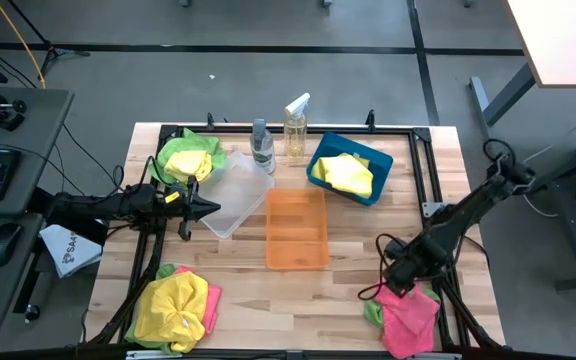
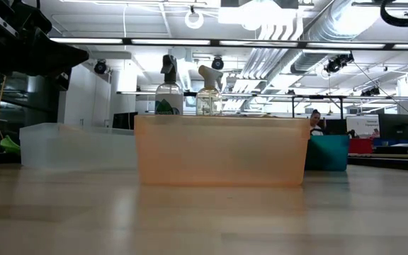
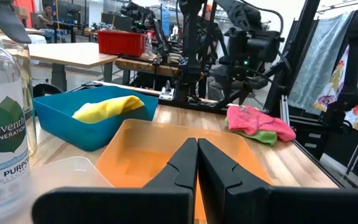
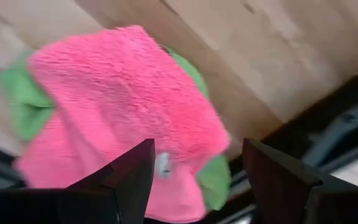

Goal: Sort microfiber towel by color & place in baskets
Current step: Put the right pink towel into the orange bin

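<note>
A pink towel (image 1: pixel 409 312) lies on a green towel (image 1: pixel 372 312) at the table's near right corner. My right gripper (image 4: pixel 197 180) stands open just above this pile (image 4: pixel 123 106), pointing down, one finger on either side of the pink towel's far part. A yellow towel (image 1: pixel 348 173) lies in the teal basket (image 1: pixel 380 160). The orange basket (image 1: pixel 296 228) and the clear basket (image 1: pixel 236 192) stand mid-table. My left gripper (image 1: pixel 206 208) waits shut and level beside the clear basket, holding nothing. Another heap of yellow and pink towels (image 1: pixel 175 305) lies near left, and green and yellow towels (image 1: pixel 188 160) far left.
Two spray bottles (image 1: pixel 262 146) (image 1: pixel 296 125) stand at the far edge behind the baskets. A dark frame rail (image 1: pixel 430 170) runs along the table's right side close to my right arm. Bare wood shows between the orange basket and the pink towel.
</note>
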### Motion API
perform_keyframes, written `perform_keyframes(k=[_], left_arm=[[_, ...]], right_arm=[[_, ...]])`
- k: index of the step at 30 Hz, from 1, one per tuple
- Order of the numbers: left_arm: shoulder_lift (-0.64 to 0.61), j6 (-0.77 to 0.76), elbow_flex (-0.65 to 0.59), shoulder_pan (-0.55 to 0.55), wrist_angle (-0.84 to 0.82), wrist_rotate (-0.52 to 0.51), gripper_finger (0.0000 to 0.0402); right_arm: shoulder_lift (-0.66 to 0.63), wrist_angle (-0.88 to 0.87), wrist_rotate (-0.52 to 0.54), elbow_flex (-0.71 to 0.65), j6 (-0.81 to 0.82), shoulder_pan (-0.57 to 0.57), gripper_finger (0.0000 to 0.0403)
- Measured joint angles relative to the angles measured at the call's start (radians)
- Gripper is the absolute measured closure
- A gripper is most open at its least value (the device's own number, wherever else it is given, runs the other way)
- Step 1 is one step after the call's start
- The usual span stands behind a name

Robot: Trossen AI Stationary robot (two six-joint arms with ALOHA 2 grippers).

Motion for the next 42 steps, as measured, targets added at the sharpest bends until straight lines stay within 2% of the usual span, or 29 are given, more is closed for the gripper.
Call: perform_keyframes(k=[4,7,13,19,22,26,27,31,35,38,42], left_arm=[[0.000,0.000,0.000,0.000,0.000,0.000,0.0401],[0.000,0.000,0.000,0.000,0.000,0.000,0.0401],[0.000,0.000,0.000,0.000,0.000,0.000,0.0401],[0.000,0.000,0.000,0.000,0.000,0.000,0.0401],[0.000,0.000,0.000,0.000,0.000,0.000,0.0401],[0.000,0.000,0.000,0.000,0.000,0.000,0.0401],[0.000,0.000,0.000,0.000,0.000,0.000,0.0401],[0.000,0.000,0.000,0.000,0.000,0.000,0.0401],[0.000,0.000,0.000,0.000,0.000,0.000,0.0401],[0.000,0.000,0.000,0.000,0.000,0.000,0.0401],[0.000,0.000,0.000,0.000,0.000,0.000,0.0401]], right_arm=[[-0.045,0.062,-0.018,-0.062,0.027,0.002,0.0166],[-0.046,0.078,-0.018,-0.097,0.027,0.001,0.0166],[-0.045,0.217,-0.043,-0.160,0.016,0.001,0.0166],[-0.045,0.204,-0.043,-0.170,0.006,0.001,0.0175],[-0.045,0.200,-0.046,-0.160,-0.011,0.001,0.0222],[-0.045,0.194,-0.058,-0.125,-0.043,0.002,0.0366],[-0.045,0.194,-0.064,-0.113,-0.054,0.002,0.0384],[-0.045,0.154,-0.099,-0.032,-0.107,0.002,0.0392],[-0.045,0.015,-0.076,0.149,-0.168,-0.010,0.0397],[-0.045,-0.037,0.045,0.327,-0.226,-0.040,0.0400],[-0.045,0.021,0.311,0.536,-0.357,-0.085,0.0401]])
